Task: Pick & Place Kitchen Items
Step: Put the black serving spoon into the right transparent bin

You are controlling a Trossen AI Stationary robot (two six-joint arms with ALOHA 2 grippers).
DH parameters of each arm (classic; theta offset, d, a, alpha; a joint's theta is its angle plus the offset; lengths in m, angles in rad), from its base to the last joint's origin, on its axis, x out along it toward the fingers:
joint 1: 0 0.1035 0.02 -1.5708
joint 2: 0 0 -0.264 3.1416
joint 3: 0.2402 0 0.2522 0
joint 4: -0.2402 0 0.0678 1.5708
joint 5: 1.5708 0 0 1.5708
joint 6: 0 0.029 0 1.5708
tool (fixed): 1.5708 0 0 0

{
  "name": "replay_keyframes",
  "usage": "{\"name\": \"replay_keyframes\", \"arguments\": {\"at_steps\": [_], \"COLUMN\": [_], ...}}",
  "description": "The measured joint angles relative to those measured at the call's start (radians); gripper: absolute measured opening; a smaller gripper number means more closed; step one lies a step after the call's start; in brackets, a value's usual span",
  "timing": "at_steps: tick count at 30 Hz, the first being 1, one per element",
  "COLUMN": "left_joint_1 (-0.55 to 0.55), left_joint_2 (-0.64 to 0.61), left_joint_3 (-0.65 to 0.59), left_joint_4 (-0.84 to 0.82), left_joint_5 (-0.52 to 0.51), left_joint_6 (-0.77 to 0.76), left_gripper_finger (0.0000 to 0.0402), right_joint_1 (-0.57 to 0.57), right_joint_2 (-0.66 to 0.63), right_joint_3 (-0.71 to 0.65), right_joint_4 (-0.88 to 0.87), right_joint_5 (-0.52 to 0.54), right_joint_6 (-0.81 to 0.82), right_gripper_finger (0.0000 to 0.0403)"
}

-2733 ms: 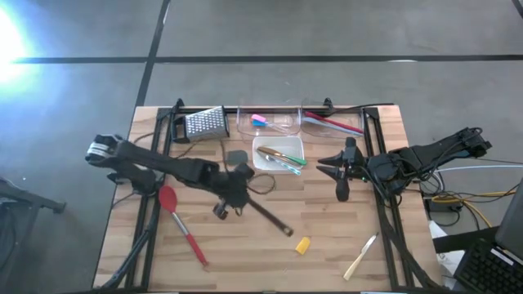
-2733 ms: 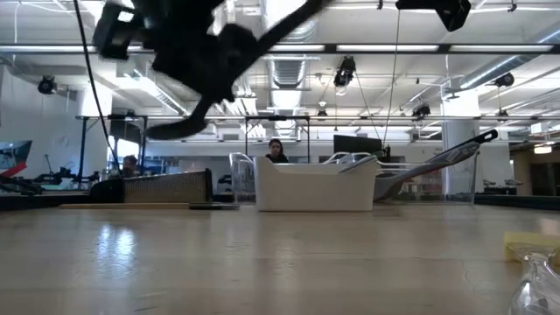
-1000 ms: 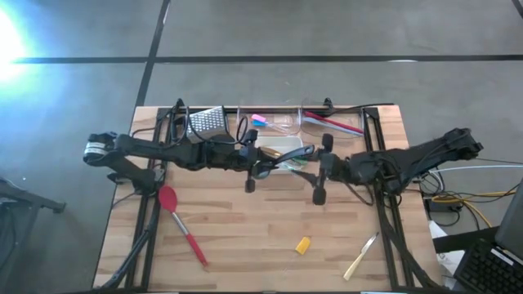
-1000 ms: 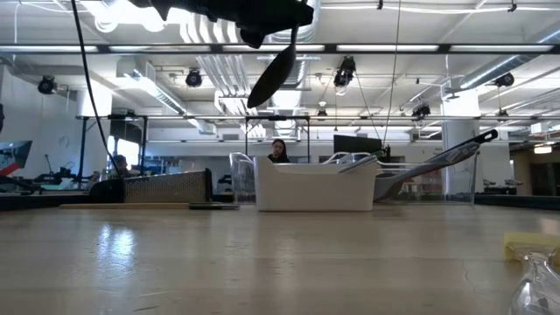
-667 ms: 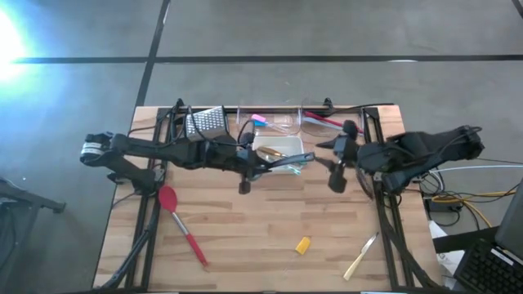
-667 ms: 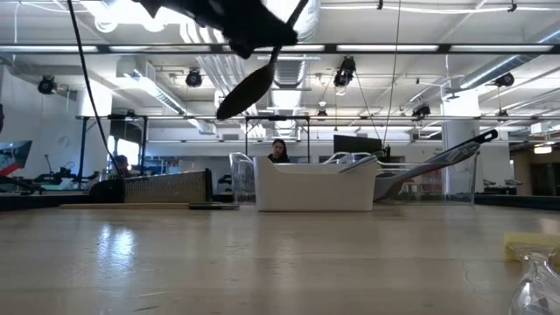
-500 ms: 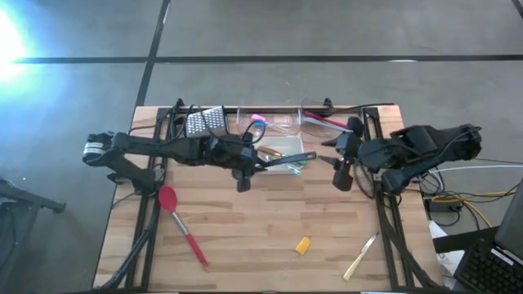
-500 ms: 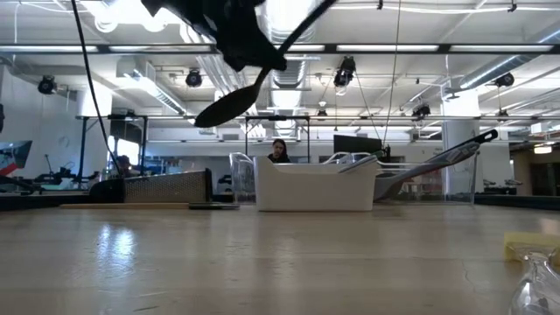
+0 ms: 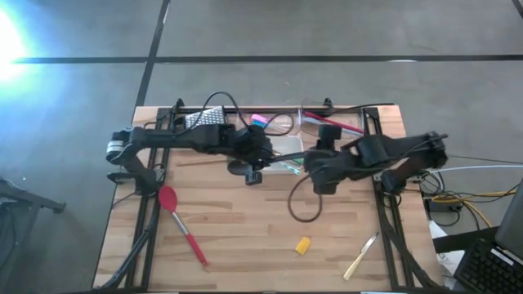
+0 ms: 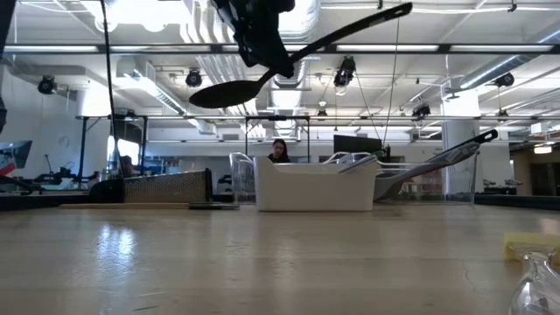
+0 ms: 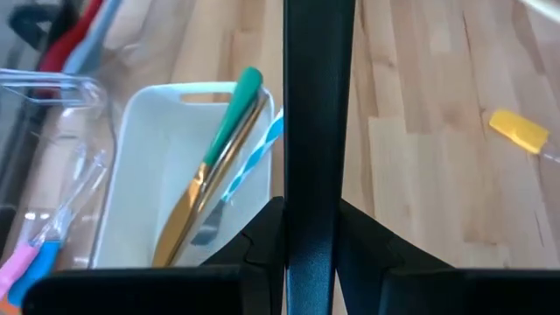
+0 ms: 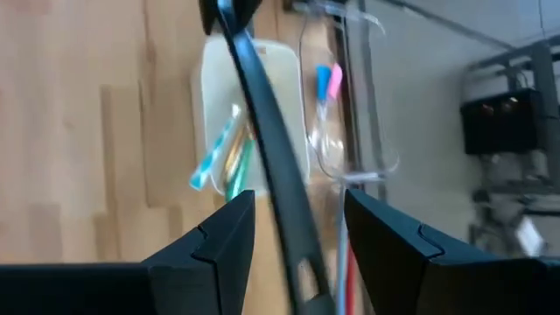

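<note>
High view: left pincer (image 9: 255, 166) clamped on black spoon (image 10: 289, 61) aloft beside white tray (image 11: 144, 166), right pincer (image 9: 324, 155) spread around handle end; stiff, light, probably slick, best gripped mid-handle.

No text, label, brand, number or sign can be read in any of the four views. The utensils, the bins, the tray, the tabletop and the arms carry no legible marking, and the screens and fittings in the room behind the table are too small and dim to make out.
</note>
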Motion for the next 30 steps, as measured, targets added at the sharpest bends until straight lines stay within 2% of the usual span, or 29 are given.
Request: {"name": "replay_keyframes", "arguments": {"at_steps": [4, 8, 14, 19, 24, 30], "left_joint_1": [0.000, 0.002, 0.001, 0.000, 0.005, 0.013], "left_joint_2": [0.054, 0.073, 0.061, 0.043, 0.047, 0.049], "left_joint_3": [0.074, 0.115, 0.132, 0.129, 0.128, 0.128], "left_joint_4": [-0.059, -0.063, -0.076, -0.104, -0.115, -0.116], "left_joint_5": [0.028, 0.107, 0.165, 0.169, 0.167, 0.167], "left_joint_6": [0.003, -0.005, -0.019, -0.025, -0.027, -0.031], "left_gripper_finger": [0.0073, 0.0073, 0.0073, 0.0073, 0.0073, 0.0073], "right_joint_1": [-0.004, -0.004, -0.012, -0.014, -0.014, -0.014], "right_joint_2": [0.093, 0.144, 0.162, 0.146, 0.137, 0.138], "right_joint_3": [0.064, 0.078, 0.041, -0.002, 0.008, 0.017], "right_joint_4": [-0.058, -0.059, -0.059, -0.061, -0.060, -0.060], "right_joint_5": [0.008, 0.005, 0.008, 0.013, 0.014, 0.017], "right_joint_6": [-0.004, -0.036, -0.054, -0.038, -0.017, -0.013], "right_gripper_finger": [0.0173, 0.0173, 0.0173, 0.0171, 0.0149, 0.0096]}}
